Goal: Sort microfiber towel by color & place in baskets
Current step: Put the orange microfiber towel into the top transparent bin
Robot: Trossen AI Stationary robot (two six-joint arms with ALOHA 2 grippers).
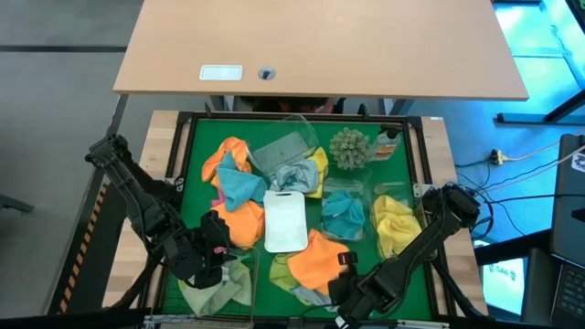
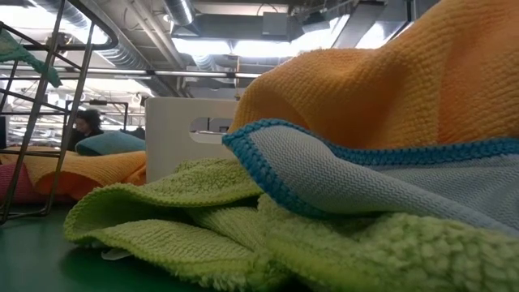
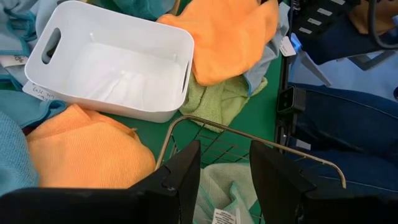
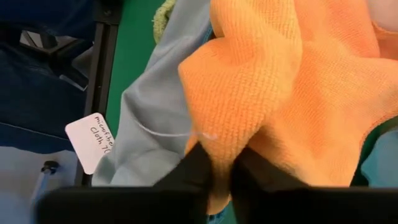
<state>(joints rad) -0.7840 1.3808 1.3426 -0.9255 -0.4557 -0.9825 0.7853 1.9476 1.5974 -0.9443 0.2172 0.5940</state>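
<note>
Pinching an orange towel at its near edge, right gripper has its fingers closed on a fold of the cloth, at about 6 o'clock on the mat in the high view. Same towel shows in the high view at, lying on top of a pale grey-blue towel and a lime one.

Handling, my read: light, limp, fuzzy. No stiffness, so it will drape and drag. Fibres likely cling to the cloths underneath, so a lift could carry the grey-blue one along. Best hold is a bunched fold or corner, pinched deep, not the flat face.

Left gripper hangs over the wire basket at about 7 o'clock, fingers narrowly apart, nothing between them. Lime towel already sits in that basket.

Other towels:
- orange and teal left of the white tray, which sits mid-mat and looks empty
- teal in a clear tub at 3 o'clock
- yellow in the tub further right

Writing:
- handwritten white tag beside the grey-blue towel reads roughly "microfiber cloth", last part unclear
- tag on the tray's outer wall, text unreadable
- care label on the basket towel, unreadable

No brand visible.
</note>
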